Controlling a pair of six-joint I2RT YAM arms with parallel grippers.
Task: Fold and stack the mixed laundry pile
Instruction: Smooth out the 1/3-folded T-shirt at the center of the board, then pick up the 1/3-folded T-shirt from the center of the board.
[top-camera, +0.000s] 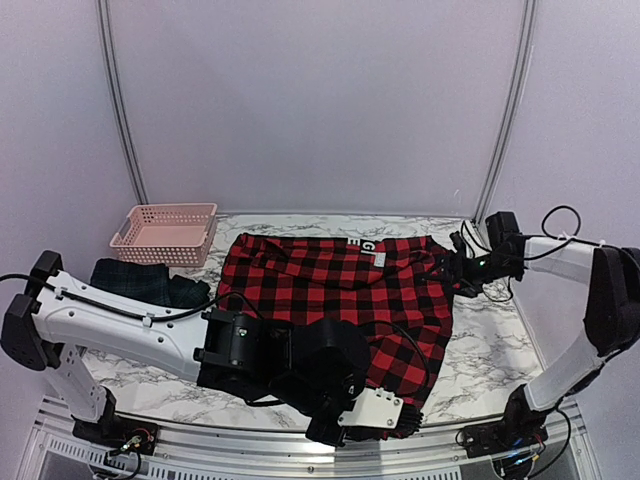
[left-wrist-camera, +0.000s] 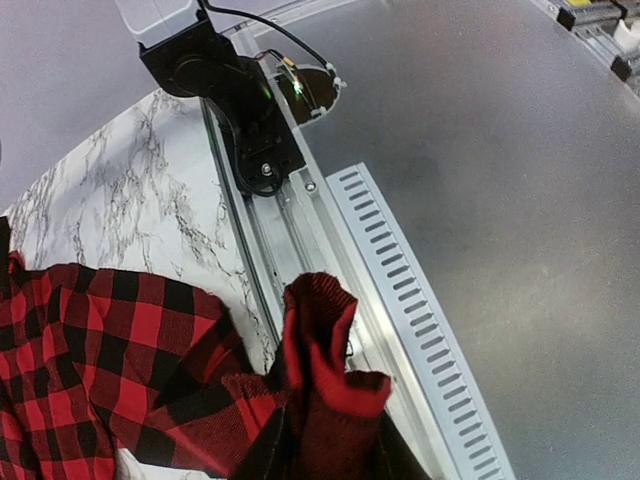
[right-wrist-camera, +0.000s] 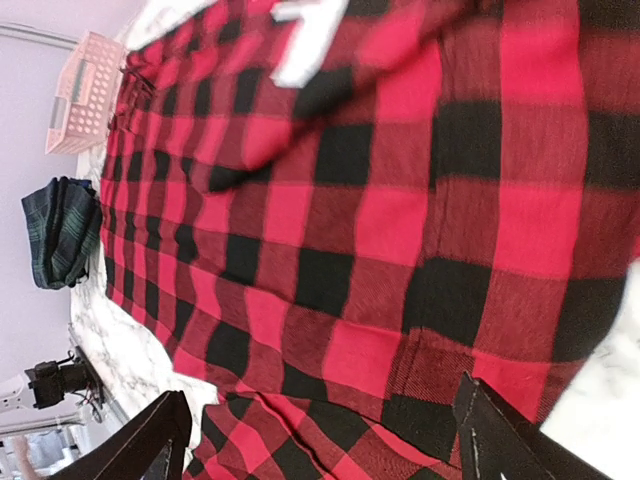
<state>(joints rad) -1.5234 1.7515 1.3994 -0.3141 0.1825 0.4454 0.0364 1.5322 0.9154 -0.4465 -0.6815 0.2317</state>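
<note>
Two claws: right gripper (right-wrist-camera: 320, 392) wide apart over shirt (top-camera: 330, 290); left gripper (top-camera: 388, 415) at bunched hem (left-wrist-camera: 318, 340), state unclear. Pinch evenly, fold flat.

A shirt (top-camera: 330, 290) lies spread across the middle of the table (top-camera: 480, 350), its near edge bunched at the table's front rim. A basket (top-camera: 165, 232) sits in the far left corner. In front of the basket, just left of the shirt, lies a folded garment (top-camera: 145, 282). The left gripper (top-camera: 400, 418) is at the shirt's near right corner. The right gripper (top-camera: 462, 262) is over its far right corner.
</note>
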